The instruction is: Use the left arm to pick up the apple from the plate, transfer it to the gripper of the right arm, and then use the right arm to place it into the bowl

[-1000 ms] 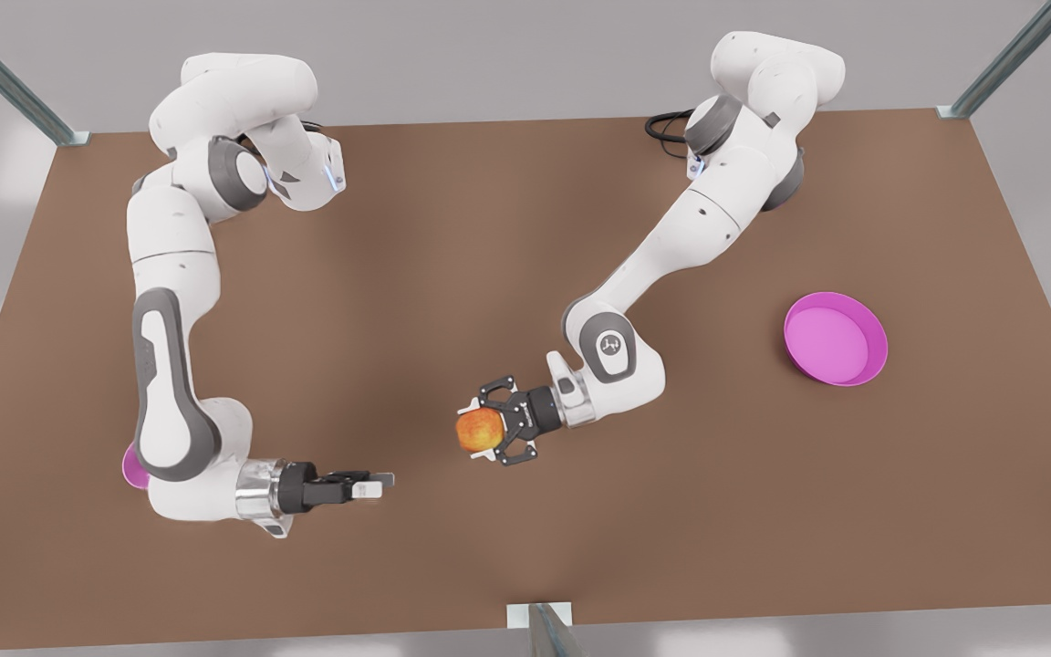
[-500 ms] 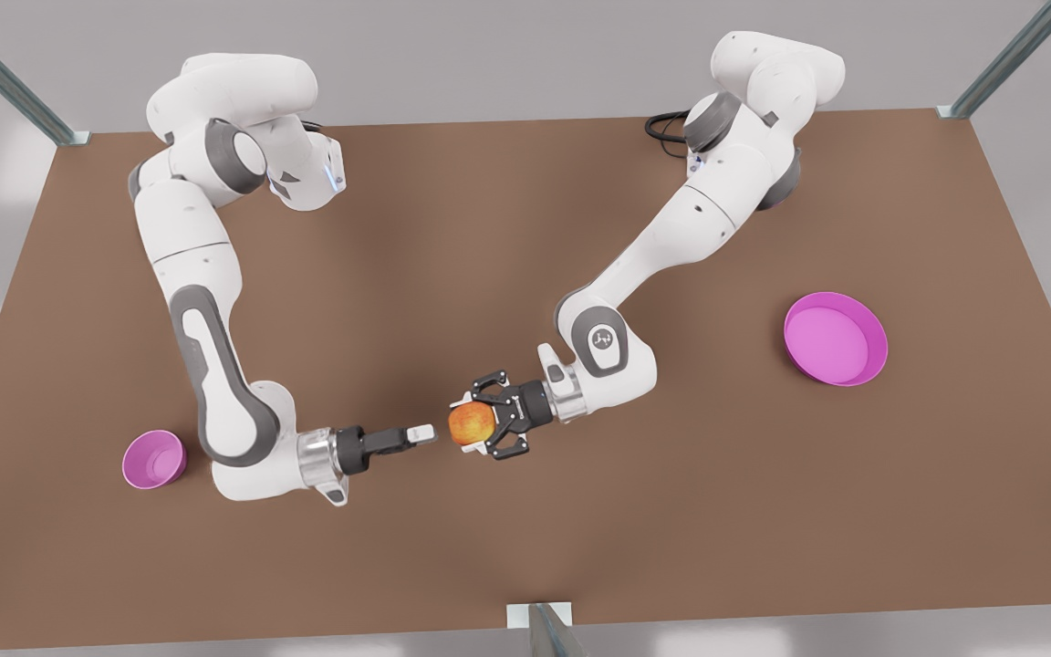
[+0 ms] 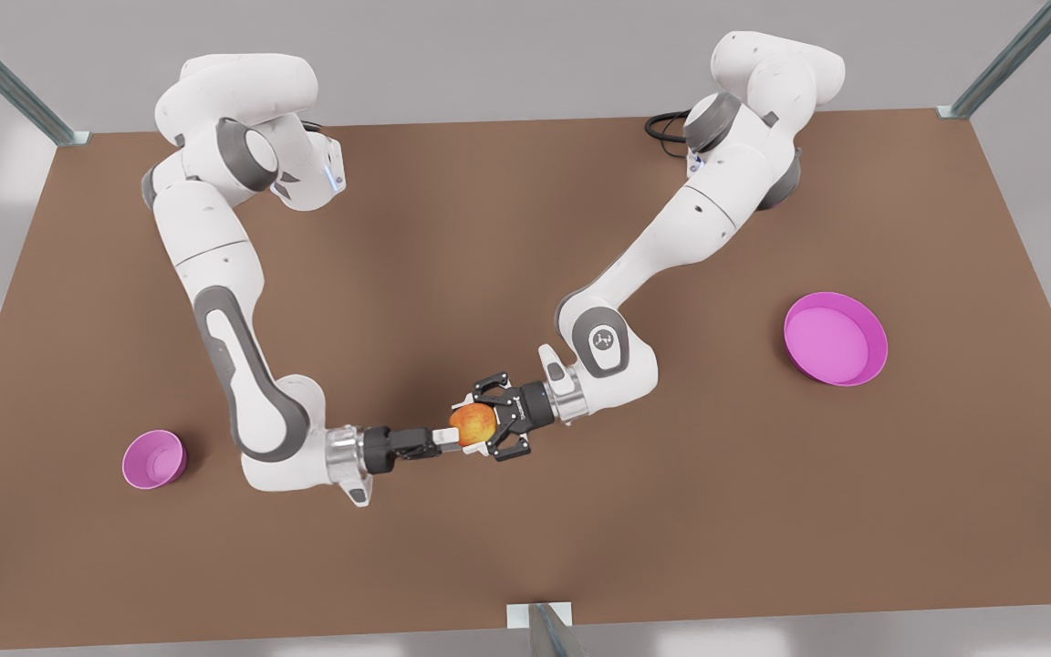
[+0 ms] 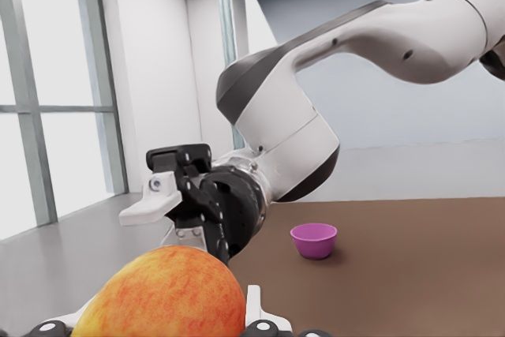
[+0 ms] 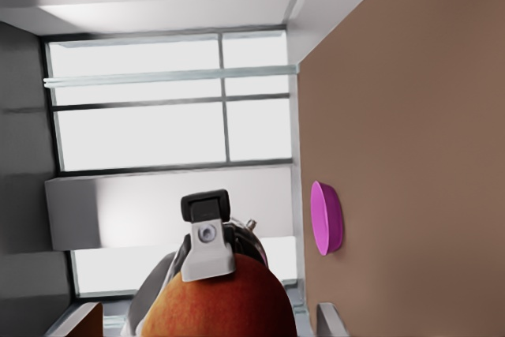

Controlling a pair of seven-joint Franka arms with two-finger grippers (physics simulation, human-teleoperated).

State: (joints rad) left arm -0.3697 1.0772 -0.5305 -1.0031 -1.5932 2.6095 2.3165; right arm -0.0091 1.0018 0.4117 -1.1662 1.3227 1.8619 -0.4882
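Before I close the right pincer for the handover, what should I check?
1. Left pincer shut on the apple: ok.
2. Right pincer open: ok.
3. Apple sits between the right pincer's fingers: ok.
4. Gaps on both sides of the apple before closing: ok.
5. How deep the apple sits in the right pincer: cannot tell.
6. Bowl upright on the table: ok.

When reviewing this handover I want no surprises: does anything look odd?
Nothing stands out. The left gripper holds the apple above the table, the open right gripper meets it, and the plate and bowl sit upright.
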